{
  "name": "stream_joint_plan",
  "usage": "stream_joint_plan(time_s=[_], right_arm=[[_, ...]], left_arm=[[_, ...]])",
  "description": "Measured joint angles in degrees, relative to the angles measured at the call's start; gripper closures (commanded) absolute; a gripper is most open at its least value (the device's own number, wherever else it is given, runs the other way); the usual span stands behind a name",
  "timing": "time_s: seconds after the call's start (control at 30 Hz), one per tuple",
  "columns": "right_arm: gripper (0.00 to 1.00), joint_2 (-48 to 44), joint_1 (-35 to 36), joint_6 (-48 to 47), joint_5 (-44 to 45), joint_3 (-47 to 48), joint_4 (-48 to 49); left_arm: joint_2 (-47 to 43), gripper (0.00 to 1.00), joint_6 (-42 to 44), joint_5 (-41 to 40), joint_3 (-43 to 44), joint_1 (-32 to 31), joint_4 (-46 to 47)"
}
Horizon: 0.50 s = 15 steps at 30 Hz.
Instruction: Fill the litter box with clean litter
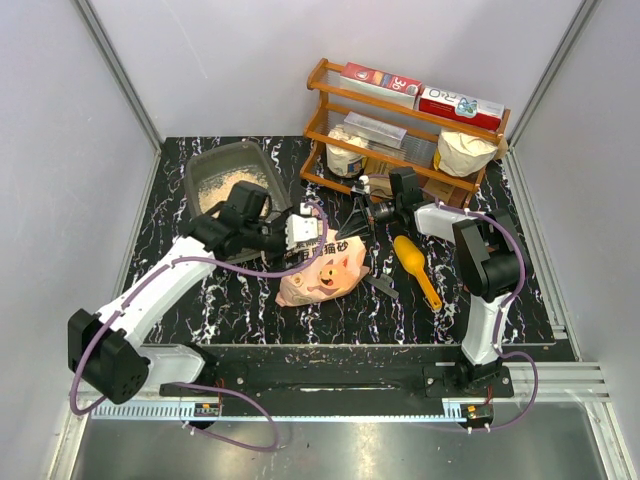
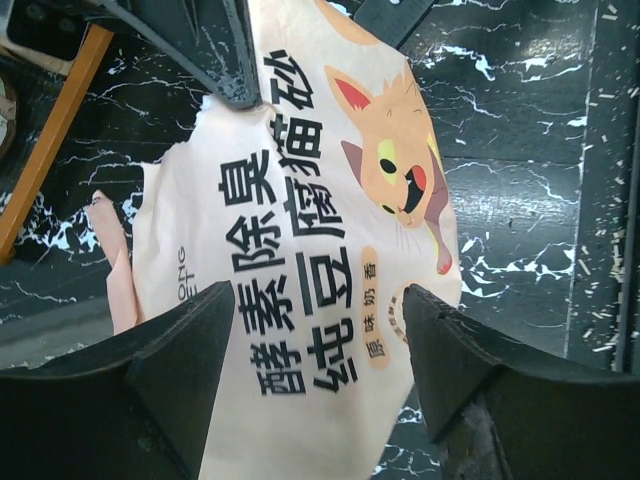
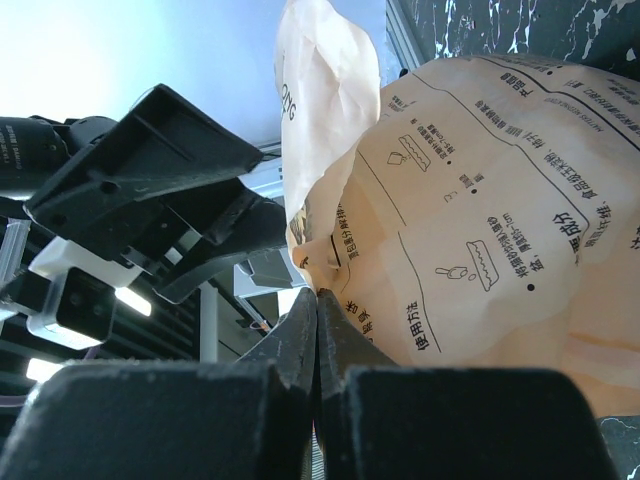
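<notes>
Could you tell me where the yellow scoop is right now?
Top view: the scoop lies on the table right of centre, between the pink bag and the right arm.

**litterfan22:** what colours is the bag? From above I get pink-orange with a cartoon cat face.

**tabbymum:** yep, and the left wrist view shows black Chinese characters plus an orange cat with a red mouth. Table is black marble with white veins.

**litterfan22:** litter box dark grey, litter pale beige, scoop yellow-orange.

**tabbymum:** rack orange-brown wood, boxes on top red and white. Left arm and right arm white with black joints, cables purple.
</notes>
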Motion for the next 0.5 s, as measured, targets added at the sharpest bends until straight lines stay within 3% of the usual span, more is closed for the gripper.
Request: stream_joint_plan(time_s=[0.5], right_arm=[[1.0, 0.0, 0.0, 0.4, 0.0, 0.0, 0.0]], left_arm=[[6.2, 0.46, 5.5, -3.6, -2.0, -2.9, 6.9]])
